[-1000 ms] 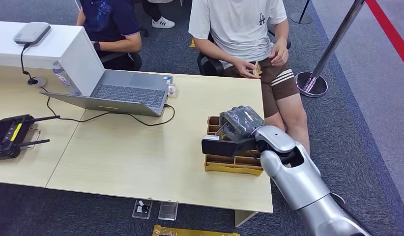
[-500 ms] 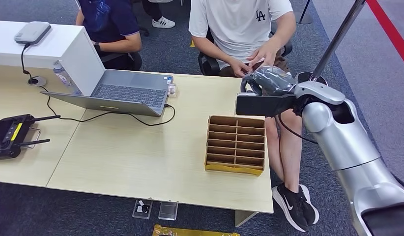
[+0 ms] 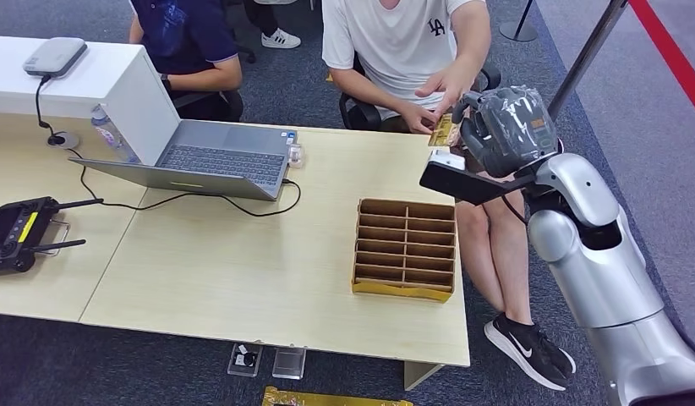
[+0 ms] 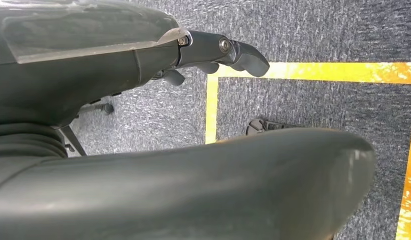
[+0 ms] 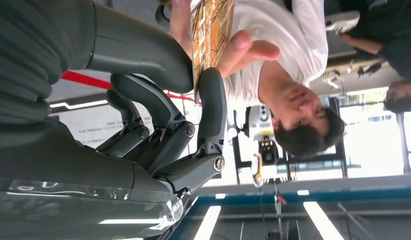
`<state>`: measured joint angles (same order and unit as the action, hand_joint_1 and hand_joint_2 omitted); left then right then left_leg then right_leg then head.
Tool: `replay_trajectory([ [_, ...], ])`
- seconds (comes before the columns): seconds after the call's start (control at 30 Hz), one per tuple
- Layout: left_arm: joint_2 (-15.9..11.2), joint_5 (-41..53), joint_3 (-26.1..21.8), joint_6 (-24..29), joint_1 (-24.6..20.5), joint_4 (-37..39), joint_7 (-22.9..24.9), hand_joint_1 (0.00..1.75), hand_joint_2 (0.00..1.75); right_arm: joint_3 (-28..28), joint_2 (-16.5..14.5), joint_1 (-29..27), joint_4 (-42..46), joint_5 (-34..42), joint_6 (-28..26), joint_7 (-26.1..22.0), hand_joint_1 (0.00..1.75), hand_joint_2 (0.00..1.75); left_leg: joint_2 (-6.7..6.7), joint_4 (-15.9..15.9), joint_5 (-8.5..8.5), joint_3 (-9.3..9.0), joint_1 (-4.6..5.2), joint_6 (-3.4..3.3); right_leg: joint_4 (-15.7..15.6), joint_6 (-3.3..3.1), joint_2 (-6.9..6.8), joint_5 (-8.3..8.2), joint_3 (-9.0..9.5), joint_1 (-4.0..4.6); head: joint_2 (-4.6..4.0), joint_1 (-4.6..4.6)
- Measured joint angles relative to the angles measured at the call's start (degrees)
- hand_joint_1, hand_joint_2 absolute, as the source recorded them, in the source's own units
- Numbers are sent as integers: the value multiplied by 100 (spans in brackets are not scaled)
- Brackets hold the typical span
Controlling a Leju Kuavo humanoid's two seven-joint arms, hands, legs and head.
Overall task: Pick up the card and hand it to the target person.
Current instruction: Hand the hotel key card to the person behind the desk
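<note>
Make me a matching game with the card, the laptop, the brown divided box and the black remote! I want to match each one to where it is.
Things:
1. card
2. laptop
3. divided box
4. black remote

Places:
A. far left of the table
B. open, beside the white box
C. pinched in the right hand, at a person's hand
D. table's right end, near the front edge

Pairs: 1-C, 2-B, 3-D, 4-A
</note>
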<state>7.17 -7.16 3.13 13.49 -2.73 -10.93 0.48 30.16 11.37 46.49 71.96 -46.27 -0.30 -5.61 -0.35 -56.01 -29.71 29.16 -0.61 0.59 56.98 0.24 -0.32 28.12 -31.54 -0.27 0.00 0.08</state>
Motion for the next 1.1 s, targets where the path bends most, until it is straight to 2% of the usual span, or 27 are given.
replay_trajectory([
  [0.13,1,1,0,37,-3,0,4,0,0,-107,-163,-350,104,-281,-358,3,140,175,0,1,0,0,0,0,0,0,0,0,0,0,0,1],
  [0.37,2,-21,0,81,-2,0,5,0,0,-274,-512,-770,153,-521,-526,-29,143,175,0,1,0,1,0,0,1,0,0,0,-1,0,0,-6],
  [0.4,2,-21,0,83,-2,0,7,0,0,-296,-538,-802,159,-525,-533,-29,129,175,0,1,0,1,0,0,1,0,0,0,-1,0,0,-5],
  [0.47,2,-25,-1,85,-2,0,9,0,0,-340,-584,-858,172,-528,-555,-29,71,175,0,0,0,1,0,0,0,0,0,0,-1,0,0,-1],
  [0.5,2,-28,-2,85,-2,0,11,0,0,-361,-602,-882,176,-528,-568,-29,35,175,0,0,0,1,0,0,0,0,0,0,-1,0,0,1],
  [0.53,2,-31,-2,85,-2,0,15,0,0,-380,-619,-903,181,-529,-581,-29,14,175,0,0,0,1,0,0,0,0,0,0,-1,0,0,3],
  [0.6,2,-34,-2,87,-2,0,26,0,0,-419,-644,-949,192,-533,-605,-27,0,175,0,0,0,1,0,0,0,0,0,0,-1,0,0,4],
  [1.1,3,-54,-2,124,-2,0,79,0,0,-643,-741,-1086,211,-629,-572,-16,0,175,0,0,0,1,0,0,0,0,0,0,-1,0,0,1],
])
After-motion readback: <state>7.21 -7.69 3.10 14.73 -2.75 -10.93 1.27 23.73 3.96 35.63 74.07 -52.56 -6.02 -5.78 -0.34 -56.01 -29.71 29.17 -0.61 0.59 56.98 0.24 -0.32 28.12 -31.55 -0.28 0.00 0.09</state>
